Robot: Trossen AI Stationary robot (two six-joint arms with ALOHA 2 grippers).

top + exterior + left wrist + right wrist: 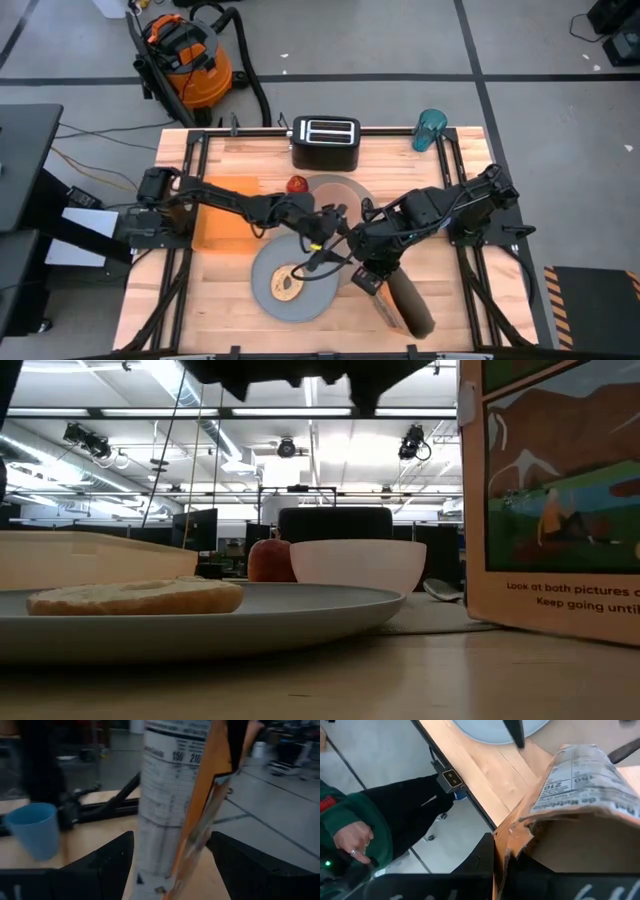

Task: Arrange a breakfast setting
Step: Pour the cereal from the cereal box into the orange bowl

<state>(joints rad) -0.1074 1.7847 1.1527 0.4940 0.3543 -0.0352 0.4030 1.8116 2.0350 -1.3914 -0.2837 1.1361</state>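
Arms converge over the table's middle in the high view. Right gripper (368,272) reaches inward, jaws clamped on the orange cereal box (378,285), which stands just right of the grey plate (320,292). Left gripper (325,232) extends across from the left, its fingers (107,860) spread on either side of the box. Low view alone shows the bagel (135,596) on the plate, with red apple (268,560) and pink bowl (358,566) behind. Left wrist view adds a small blue cup (35,830).
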